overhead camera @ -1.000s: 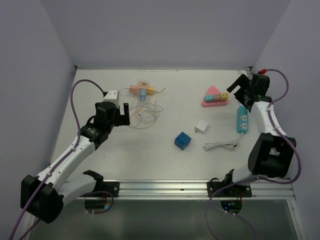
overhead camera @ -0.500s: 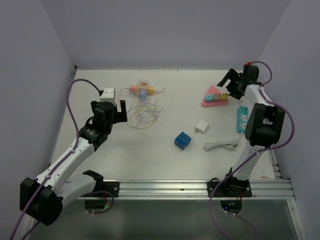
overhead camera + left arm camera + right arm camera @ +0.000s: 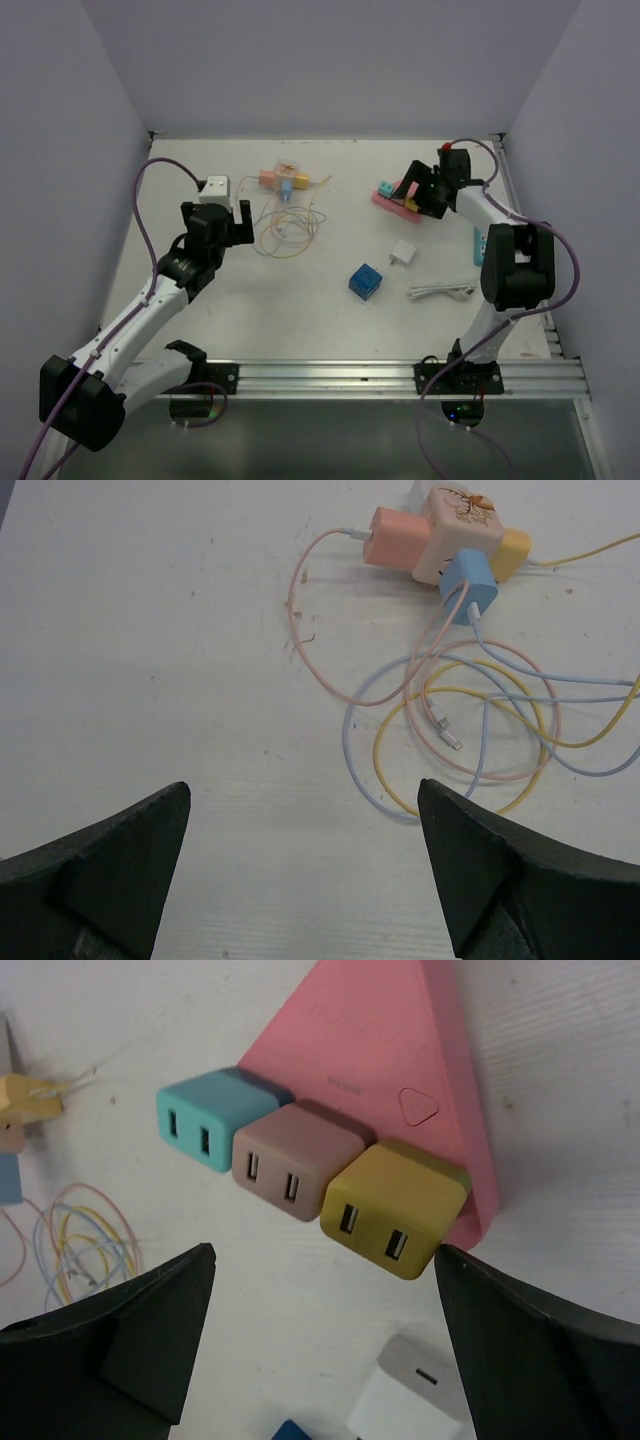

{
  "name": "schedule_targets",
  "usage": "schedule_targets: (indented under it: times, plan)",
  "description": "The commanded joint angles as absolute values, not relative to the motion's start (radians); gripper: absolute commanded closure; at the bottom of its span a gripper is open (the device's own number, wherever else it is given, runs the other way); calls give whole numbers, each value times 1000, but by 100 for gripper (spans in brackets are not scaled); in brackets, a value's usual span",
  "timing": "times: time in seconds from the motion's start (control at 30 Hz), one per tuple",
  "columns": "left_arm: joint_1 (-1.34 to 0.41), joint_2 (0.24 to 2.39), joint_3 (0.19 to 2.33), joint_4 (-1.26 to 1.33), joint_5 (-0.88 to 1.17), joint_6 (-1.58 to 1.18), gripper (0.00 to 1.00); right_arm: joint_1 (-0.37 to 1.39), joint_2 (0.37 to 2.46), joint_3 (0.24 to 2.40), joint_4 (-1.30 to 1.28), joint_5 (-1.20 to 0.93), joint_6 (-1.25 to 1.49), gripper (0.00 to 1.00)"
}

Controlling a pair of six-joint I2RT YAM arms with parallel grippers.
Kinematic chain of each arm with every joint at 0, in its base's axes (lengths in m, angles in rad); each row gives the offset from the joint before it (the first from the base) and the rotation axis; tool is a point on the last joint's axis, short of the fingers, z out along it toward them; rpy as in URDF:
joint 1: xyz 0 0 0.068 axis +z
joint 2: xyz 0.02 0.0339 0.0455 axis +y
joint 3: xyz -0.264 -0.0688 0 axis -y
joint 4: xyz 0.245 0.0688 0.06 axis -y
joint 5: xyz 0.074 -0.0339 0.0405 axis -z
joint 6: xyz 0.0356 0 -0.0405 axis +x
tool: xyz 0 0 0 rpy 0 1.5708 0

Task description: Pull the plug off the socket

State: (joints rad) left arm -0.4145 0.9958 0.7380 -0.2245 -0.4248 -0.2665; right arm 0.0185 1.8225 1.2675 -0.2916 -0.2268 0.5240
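Note:
A pink triangular socket (image 3: pixel 380 1050) lies flat on the table with a teal plug (image 3: pixel 205 1120), a mauve plug (image 3: pixel 295 1160) and a yellow plug (image 3: pixel 395 1210) stuck in one side. My right gripper (image 3: pixel 322 1252) hovers open just in front of these plugs, its right finger touching the yellow one; in the top view it (image 3: pixel 420 190) covers most of the socket (image 3: pixel 390 197). A cream cube socket (image 3: pixel 455 530) carries a pink plug (image 3: pixel 395 538), a blue plug (image 3: pixel 468 585) and a yellow plug (image 3: pixel 512 552). My left gripper (image 3: pixel 303 785) stands open and empty, short of it.
Coiled pink, blue and yellow cables (image 3: pixel 480 720) lie between the left gripper and the cube socket. A white charger (image 3: pixel 403 253), a blue cube (image 3: pixel 365 281), a white cable (image 3: pixel 440 292) and a teal power strip (image 3: pixel 480 243) lie near the right arm.
My right arm has swung left from the back right corner to over the pink socket, which now shows a little farther left. The left gripper shifted slightly up-left, then held still.

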Motion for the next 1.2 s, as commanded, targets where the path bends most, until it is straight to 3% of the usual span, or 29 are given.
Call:
schedule_targets:
  times: [0.0,0.2,0.37,0.57,1.03,1.17]
  plan:
    - [-408,986,736,-167,-445,-249,1,107,1740,1255,-264,-248,551,5]
    - [-408,997,735,-172,-456,-247,1,167,1680,1256,-273,-307,528,5]
    - [-408,1015,738,-172,-453,-247,1,161,1638,1290,-347,-236,453,5]
    - [-408,1026,738,-175,-462,-245,1,34,1654,1212,-229,-326,538,7]
    - [-408,1038,726,-176,-472,-244,1,-86,1956,1292,-5,-506,571,23]
    - [-408,1057,727,-176,-468,-244,1,-95,2019,1282,116,-560,624,34]
